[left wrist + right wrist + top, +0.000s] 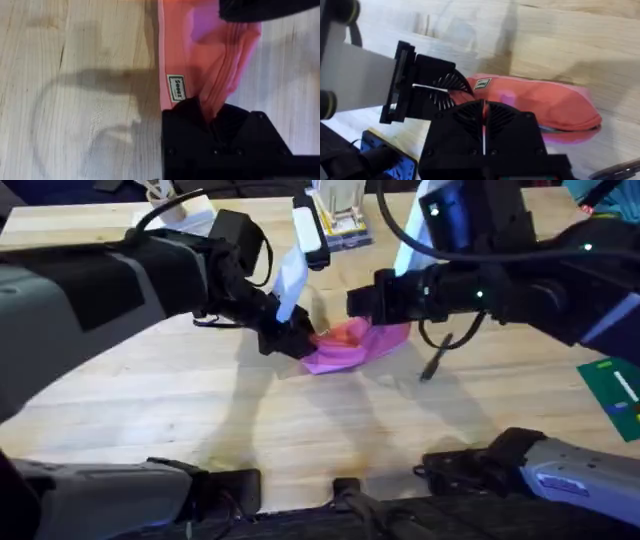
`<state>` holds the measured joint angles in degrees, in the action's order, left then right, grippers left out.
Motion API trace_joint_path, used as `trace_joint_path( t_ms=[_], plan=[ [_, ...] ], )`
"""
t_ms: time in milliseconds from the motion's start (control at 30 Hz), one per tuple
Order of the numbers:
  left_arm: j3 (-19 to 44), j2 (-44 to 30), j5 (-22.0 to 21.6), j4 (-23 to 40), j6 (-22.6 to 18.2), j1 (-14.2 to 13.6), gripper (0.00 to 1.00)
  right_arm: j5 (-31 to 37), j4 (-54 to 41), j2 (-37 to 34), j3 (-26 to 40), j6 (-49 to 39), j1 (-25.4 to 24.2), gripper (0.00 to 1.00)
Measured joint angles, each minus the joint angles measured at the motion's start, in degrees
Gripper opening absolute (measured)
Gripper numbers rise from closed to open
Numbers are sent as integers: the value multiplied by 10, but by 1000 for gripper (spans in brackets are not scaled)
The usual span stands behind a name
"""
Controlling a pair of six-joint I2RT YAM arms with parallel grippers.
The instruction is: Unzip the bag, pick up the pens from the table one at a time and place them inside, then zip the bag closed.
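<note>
The pink bag point(352, 345) is held up crumpled over the middle of the table point(200, 400). My left gripper point(292, 338) is shut on the bag's left end; in the left wrist view pink fabric point(200, 55) is pinched between the black fingers point(210, 120). My right gripper point(366, 302) reaches in from the right onto the bag's upper edge. In the right wrist view its fingers point(484, 117) are pressed together against the bag point(540, 102), and the zipper pull is hidden. One black pen point(435, 360) lies on the wood just right of the bag.
A white-and-yellow box point(340, 215) and other white items stand at the table's back edge. A green board point(612, 390) lies at the far right. Bare wood spreads in front of the bag and to its left.
</note>
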<state>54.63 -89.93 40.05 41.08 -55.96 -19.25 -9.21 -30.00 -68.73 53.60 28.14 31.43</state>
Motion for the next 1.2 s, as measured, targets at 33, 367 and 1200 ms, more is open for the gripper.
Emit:
trace_joint_path(
  t_ms=[33, 367, 1200],
  plan=[
    [0, 0, 0, 0, 0, 0, 44, 0, 0, 0, 0, 0, -4, 31],
    [3, 0, 11, -9, 0, -3, 44, -33, 13, 103, 7, 4, -103, 996],
    [3, 0, 11, -14, 0, -3, 44, -82, -236, 170, 9, -20, -191, 998]
  ],
)
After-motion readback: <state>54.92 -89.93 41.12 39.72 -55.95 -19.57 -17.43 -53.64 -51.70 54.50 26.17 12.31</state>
